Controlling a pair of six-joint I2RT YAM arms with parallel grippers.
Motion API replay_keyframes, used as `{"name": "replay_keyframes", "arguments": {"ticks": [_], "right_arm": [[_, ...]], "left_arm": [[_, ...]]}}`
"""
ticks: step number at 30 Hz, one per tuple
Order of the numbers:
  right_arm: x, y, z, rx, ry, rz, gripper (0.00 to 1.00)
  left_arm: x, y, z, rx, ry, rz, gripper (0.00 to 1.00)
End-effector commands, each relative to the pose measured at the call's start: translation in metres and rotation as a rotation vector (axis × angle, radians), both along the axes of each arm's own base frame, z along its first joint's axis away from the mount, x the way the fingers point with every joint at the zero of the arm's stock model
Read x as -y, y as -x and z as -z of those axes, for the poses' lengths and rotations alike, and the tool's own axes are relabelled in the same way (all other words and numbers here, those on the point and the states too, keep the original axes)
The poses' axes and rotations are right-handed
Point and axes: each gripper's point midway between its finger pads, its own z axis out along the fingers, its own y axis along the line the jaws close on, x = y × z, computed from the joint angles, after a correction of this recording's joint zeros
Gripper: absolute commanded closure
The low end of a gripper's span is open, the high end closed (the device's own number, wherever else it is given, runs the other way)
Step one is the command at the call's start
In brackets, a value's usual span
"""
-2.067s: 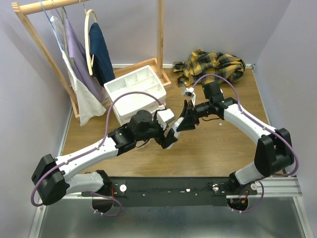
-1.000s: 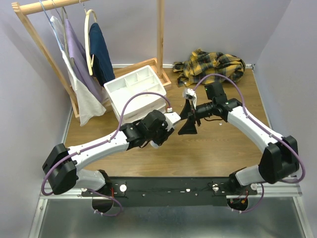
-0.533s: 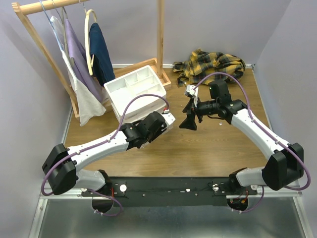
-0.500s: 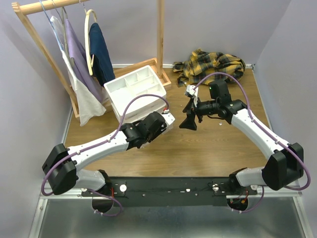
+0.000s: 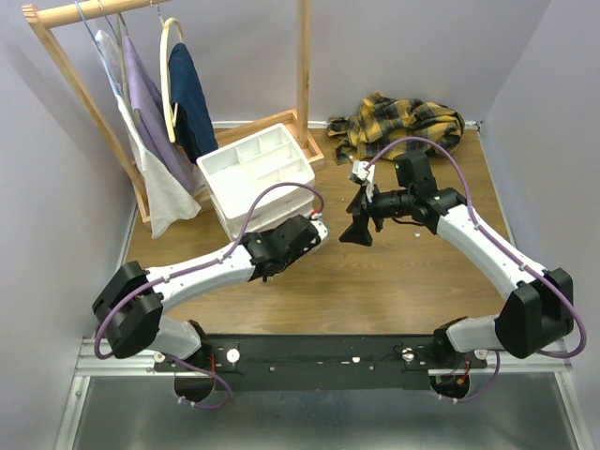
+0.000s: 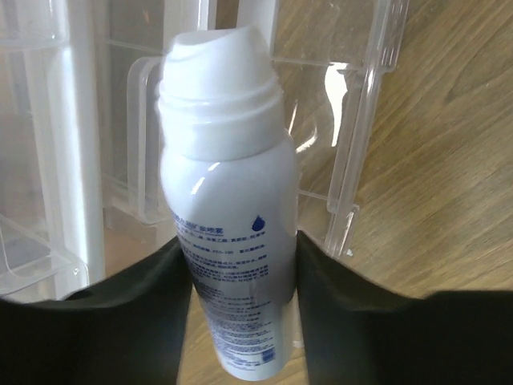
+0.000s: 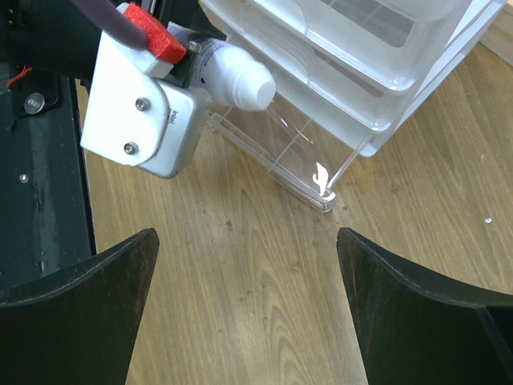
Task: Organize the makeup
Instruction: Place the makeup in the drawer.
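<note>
From above, the left gripper (image 5: 307,232) sits just in front of the white plastic drawer unit (image 5: 255,169). Its jaws and load are hidden there by its own wrist. The right gripper (image 5: 356,223) hangs to the right of the unit, apart from it. In the left wrist view the jaws are closed on the lower body of a white plastic bottle with a rounded white cap (image 6: 228,233). The cap points at the clear plastic drawer (image 6: 357,120), which is pulled out from the unit's base. The right wrist view shows the right gripper's jaws spread wide and holding nothing, over bare wood in front of the unit. It also shows the bottle's cap reaching over the open drawer's left end, close under the drawer above. The step looks like stowing the bottle. To do it well, the left arm should bring the whole bottle over the tray, clear of the upper drawer's lip. It should then lower the bottle until it nearly rests, and only then release, so the round bottle does not roll out. Compared with two seconds ago, the left gripper has swung away from the right one, which it then nearly touched, toward the unit. The right gripper has barely moved in the last half second.
</note>
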Motion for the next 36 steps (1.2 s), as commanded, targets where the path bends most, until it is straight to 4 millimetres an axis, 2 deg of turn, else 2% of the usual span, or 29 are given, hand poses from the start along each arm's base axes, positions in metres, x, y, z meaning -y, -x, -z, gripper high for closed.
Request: {"name": "replay_keyframes", "arguments": {"ticks": [1,2,6,12,17,21,22,24,25,27,28,30,31,36], "right_arm": [[0.002,-0.002,0.007,0.006,0.016,0.001,0.0],[0.002,-0.002,0.007,0.007,0.017,0.001,0.0],[0.002,-0.003,0.007,0.012,0.017,0.0,0.0],[0.004,-0.005,0.007,0.019,0.026,0.01,0.0],[0.012,-0.017,0.008,0.047,0.065,0.076,0.0],[0.025,-0.034,0.006,0.067,0.081,0.177,0.0],[0.033,-0.045,0.004,0.088,0.085,0.227,0.0],[0.041,-0.054,0.004,0.079,0.084,0.304,0.0],[0.052,-0.067,0.002,0.104,0.091,0.371,0.0],[0.063,-0.075,0.001,0.096,0.085,0.449,0.0],[0.075,-0.087,-0.002,0.121,0.086,0.517,0.0],[0.085,-0.095,-0.006,0.122,0.074,0.592,0.0],[0.098,-0.105,-0.008,0.144,0.073,0.665,0.0],[0.132,-0.128,-0.018,0.149,0.034,0.892,0.0]], "left_arm": [[-0.003,-0.009,-0.011,0.049,-0.007,-0.036,0.39],[-0.003,-0.009,-0.011,0.048,-0.007,-0.038,0.34],[-0.004,-0.009,-0.012,0.053,-0.004,-0.045,0.28],[-0.005,-0.011,-0.016,0.063,0.0,-0.062,0.27],[-0.005,-0.014,-0.034,0.108,0.052,-0.079,0.26],[-0.001,-0.012,-0.05,0.135,0.159,-0.071,0.18],[-0.001,-0.014,-0.062,0.159,0.213,-0.078,0.16],[0.0,-0.012,-0.066,0.157,0.269,-0.067,0.11],[-0.001,-0.011,-0.078,0.183,0.321,-0.071,0.08],[-0.004,-0.011,-0.083,0.19,0.365,-0.073,0.01],[-0.005,-0.01,-0.091,0.203,0.399,-0.067,0.01],[-0.008,-0.01,-0.092,0.208,0.426,-0.073,0.01],[-0.007,-0.008,-0.096,0.209,0.448,-0.064,0.01],[-0.005,-0.006,-0.101,0.204,0.483,-0.059,0.01]]}}
